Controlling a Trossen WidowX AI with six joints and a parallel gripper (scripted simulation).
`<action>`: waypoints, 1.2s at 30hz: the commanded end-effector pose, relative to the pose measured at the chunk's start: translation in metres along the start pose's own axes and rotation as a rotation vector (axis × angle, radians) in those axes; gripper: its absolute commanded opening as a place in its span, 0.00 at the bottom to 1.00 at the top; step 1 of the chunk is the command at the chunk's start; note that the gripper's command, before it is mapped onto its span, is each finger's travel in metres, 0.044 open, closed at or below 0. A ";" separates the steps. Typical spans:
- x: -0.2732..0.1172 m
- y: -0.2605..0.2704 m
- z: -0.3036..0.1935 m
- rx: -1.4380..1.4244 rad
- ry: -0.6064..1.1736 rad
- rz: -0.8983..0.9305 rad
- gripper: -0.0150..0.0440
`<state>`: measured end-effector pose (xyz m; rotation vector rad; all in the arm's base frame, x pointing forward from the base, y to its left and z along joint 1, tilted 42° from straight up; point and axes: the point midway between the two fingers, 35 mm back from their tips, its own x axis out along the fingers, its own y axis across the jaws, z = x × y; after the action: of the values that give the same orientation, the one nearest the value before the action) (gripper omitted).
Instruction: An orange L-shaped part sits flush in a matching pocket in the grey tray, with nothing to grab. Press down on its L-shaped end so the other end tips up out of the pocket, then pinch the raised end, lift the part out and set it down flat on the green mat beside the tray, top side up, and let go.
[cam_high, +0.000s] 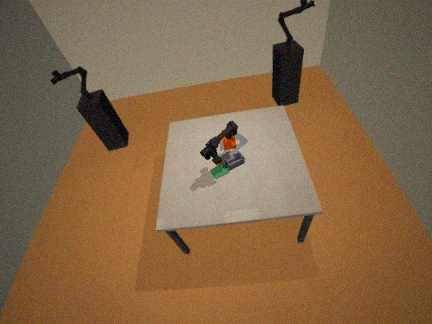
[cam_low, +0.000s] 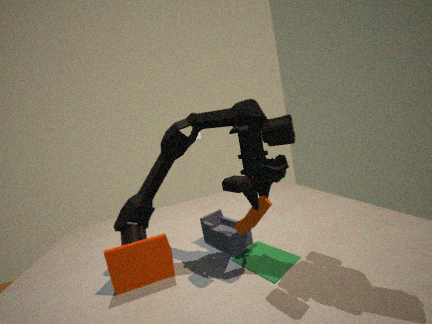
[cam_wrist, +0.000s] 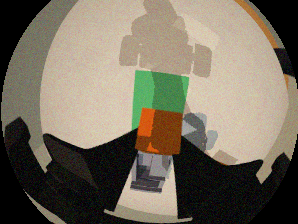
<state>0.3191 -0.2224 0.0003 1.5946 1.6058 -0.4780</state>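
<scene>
My gripper (cam_low: 260, 202) (cam_wrist: 157, 135) is shut on the orange L-shaped part (cam_low: 254, 217) (cam_wrist: 167, 129) and holds it in the air. The part hangs tilted, its lower end slanting down toward the tray in the exterior view. The grey tray (cam_low: 225, 243) (cam_high: 239, 164) stands on the table with its pocket empty; part of it shows below the orange part in the wrist view. The green mat (cam_low: 272, 262) (cam_high: 220, 172) (cam_wrist: 143, 90) lies flat beside the tray with nothing on it, partly in the arm's shadow. Which part of the L the fingers pinch is hard to tell.
A large orange block (cam_low: 141, 265) (cam_high: 229, 142) stands on the table near the arm's base. Two dark pedestals (cam_high: 287, 75) (cam_high: 103, 120) with other arms stand beyond the white table (cam_high: 195, 215). The arm's shadow falls across the table past the mat.
</scene>
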 end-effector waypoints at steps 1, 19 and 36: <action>-0.002 0.000 0.006 -0.008 -0.009 -0.001 0.25; 0.023 0.001 0.006 -0.009 -0.008 -0.001 0.25; 0.051 0.001 0.006 -0.009 -0.007 0.000 0.25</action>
<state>0.3277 -0.2000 -0.0363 1.5734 1.5960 -0.4756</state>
